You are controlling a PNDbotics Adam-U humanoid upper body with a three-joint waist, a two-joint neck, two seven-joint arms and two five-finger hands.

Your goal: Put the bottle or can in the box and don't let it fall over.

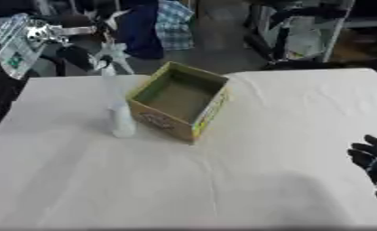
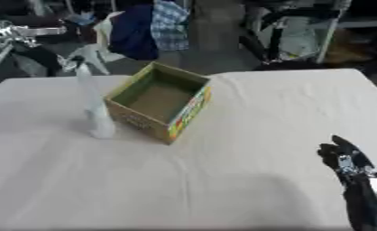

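A pale, translucent plastic spray bottle (image 1: pixel 121 108) with a white trigger head stands upright on the white cloth-covered table (image 1: pixel 263 135), toward the far left part of the surface. It is outside the box, just beside the box's left-hand wall; whether the two touch cannot be told from either view.

The box is a small open-topped cardboard carton (image 1: pixel 180 100), olive-green inside with yellowish outer walls that carry a printed label and a coloured strip along one side. It sits turned at an angle to the table edge, one corner pointing toward the robot. Its inside shows only a bare floor.

The robot's right hand (image 2: pixel 346 162), black with silver parts, comes in at the lower right of the pictures, well apart from both the bottle and the carton. It is raised over the cloth near the right edge, fingers pointing up and away from the robot, relaxed and holding nothing; a dim shadow lies on the cloth to its left.

The left hand appears at the upper left of both eye views.

Beyond the far edge of the table there is a cluttered floor area with a blue and checked piece of cloth (image 1: pixel 160 25) hanging, and dark frames of equipment on both sides
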